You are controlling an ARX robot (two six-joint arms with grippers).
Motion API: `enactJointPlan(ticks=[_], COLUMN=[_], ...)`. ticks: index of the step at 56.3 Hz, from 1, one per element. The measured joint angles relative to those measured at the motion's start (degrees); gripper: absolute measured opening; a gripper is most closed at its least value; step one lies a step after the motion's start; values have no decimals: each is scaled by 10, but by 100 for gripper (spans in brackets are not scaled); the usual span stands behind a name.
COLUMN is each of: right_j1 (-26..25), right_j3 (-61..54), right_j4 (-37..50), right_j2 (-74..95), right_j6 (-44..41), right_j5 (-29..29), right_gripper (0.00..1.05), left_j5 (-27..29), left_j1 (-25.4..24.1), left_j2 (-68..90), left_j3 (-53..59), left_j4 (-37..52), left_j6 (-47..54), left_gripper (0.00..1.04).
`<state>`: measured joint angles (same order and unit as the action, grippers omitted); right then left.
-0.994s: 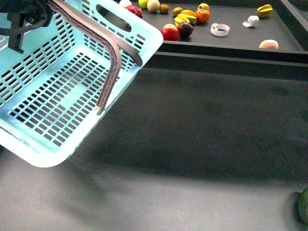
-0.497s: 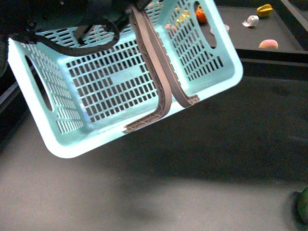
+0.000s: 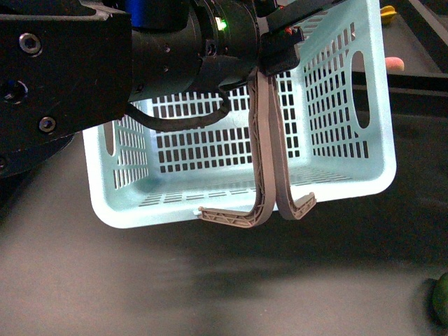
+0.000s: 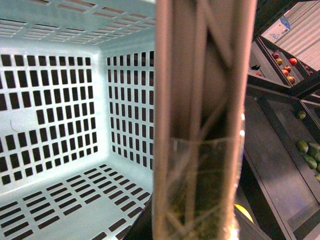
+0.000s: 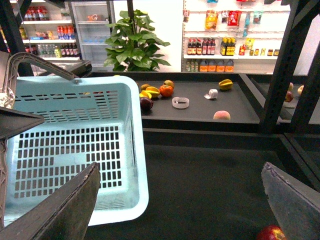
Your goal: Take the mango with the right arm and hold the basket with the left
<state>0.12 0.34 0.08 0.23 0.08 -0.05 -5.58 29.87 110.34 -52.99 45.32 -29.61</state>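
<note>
The pale aqua basket (image 3: 350, 140) hangs tilted in the air from its two grey-brown handles (image 3: 264, 140). My black left arm fills the upper left, and my left gripper (image 3: 280, 50) is shut on the handles at their top. The left wrist view shows a handle (image 4: 200, 100) close up, with the basket's slotted wall (image 4: 60, 100) beside it. My right gripper (image 5: 175, 210) is open and empty above the dark table, right of the basket (image 5: 65, 145). I can pick out the mango near me. Small yellow fruits (image 5: 150, 92) lie on the far shelf.
The far shelf (image 5: 200, 112) holds an orange-red fruit (image 5: 166, 91), a dark plum (image 5: 146, 103), a peach (image 5: 221, 115), a yellow star-shaped fruit (image 5: 226, 84) and a white ring (image 5: 180, 102). The red and green mango lies near me.
The basket has swung from the left to the middle and turned its open side toward me. My left arm has moved in front of the camera.
</note>
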Motion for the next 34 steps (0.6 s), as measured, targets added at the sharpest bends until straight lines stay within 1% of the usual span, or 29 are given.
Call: enactJointPlan(ticks=[15,25,34], right_j1=[0,0,0], right_j3=[0,0,0], right_j4=[0,0,0], right_j2=[0,0,0], right_j6=[0,0,0], right_j5=[0,0,0], right_gripper=[96,96,96], left_j5=[19,0,-15], left_j1=[12,16,17], left_j2=[-20,-21,-26], left_j3=[1,5,5], left_j4=[-22,-22,-57], left_j6=[15,6,4], left_gripper=[6,6,6])
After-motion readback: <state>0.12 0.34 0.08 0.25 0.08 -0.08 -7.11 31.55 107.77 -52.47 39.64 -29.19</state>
